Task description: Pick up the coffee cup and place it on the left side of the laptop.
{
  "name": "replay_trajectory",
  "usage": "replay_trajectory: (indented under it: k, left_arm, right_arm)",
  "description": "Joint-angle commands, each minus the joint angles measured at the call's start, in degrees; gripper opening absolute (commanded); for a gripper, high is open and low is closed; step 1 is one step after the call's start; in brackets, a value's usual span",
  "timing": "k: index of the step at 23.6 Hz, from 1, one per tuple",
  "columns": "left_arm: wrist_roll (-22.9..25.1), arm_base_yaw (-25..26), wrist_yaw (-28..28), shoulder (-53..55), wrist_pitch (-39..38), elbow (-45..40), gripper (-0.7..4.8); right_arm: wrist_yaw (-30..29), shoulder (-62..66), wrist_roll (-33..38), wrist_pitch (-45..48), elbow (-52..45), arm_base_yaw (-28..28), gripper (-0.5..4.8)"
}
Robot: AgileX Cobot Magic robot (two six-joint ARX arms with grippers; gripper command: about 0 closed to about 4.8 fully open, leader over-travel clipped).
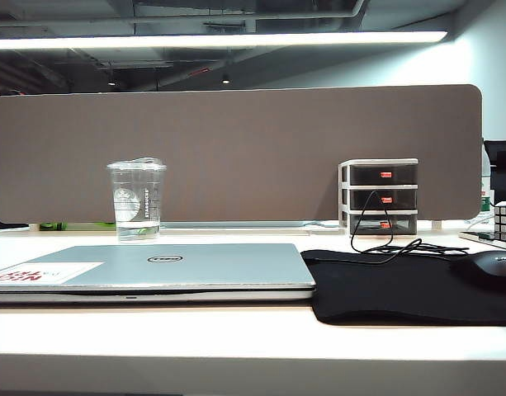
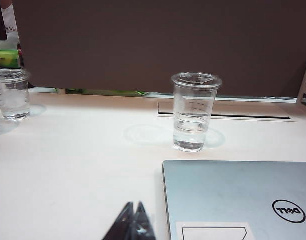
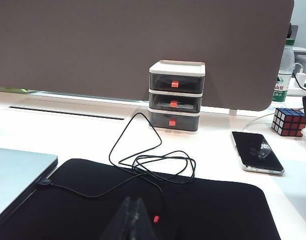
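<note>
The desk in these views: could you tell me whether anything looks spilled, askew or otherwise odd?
Nothing spilled. The coffee cup stands upright behind the closed laptop. The one untidy thing is a black cable lying in loose tangled loops across the mouse pad. Both left gripper and right gripper are shut and hold nothing.

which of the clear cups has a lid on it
The coffee cup standing just behind the laptop has a lid; the shorter cup far off to the side has one too.
</note>
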Motion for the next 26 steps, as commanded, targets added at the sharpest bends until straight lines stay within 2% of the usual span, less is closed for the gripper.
replay_trajectory:
  k: [1, 12, 15, 17, 19, 20, 22, 23, 26]
  left_arm:
    - [0.1, 0.1, 0.1, 0.0, 0.4, 0.1, -0.05]
    - [0.1, 0.1, 0.1, 0.0, 0.4, 0.1, -0.05]
    - [0.0, 0.1, 0.1, 0.0, 0.5, 0.1, -0.05]
    - [0.1, 0.1, 0.1, 0.0, 0.6, 0.1, -0.05]
    - [0.0, 0.1, 0.2, 0.0, 0.5, 0.1, -0.05]
    - [0.0, 0.0, 0.5, 0.0, 0.5, 0.1, -0.05]
    - [0.0, 0.0, 1.5, 0.0, 0.5, 0.1, -0.05]
    - [0.0, 0.0, 1.5, 0.0, 0.5, 0.1, -0.05]
    - [0.0, 0.0, 1.4, 0.0, 0.4, 0.1, -0.05]
  right_arm:
    - [0.1, 0.0, -0.2, 0.6, -0.3, 0.0, -0.01]
    - [-0.4, 0.0, 0.2, 0.6, -0.3, 0.0, -0.01]
    - [-3.0, 0.0, 3.9, 0.6, -0.3, 0.0, -0.01]
    - [-7.0, 0.0, 7.9, 0.6, -0.3, 0.0, -0.01]
    - [-15.7, 0.0, 12.2, 0.6, -0.3, 0.0, -0.01]
    - [-22.7, 0.0, 13.2, 0.6, -0.3, 0.0, -0.01]
    - [-32.7, 0.0, 13.2, 0.7, -0.3, 0.0, -0.01]
    - [-35.1, 0.0, 13.2, 0.8, -0.3, 0.0, -0.01]
    - [-36.3, 0.0, 13.2, 0.7, -0.3, 0.0, -0.01]
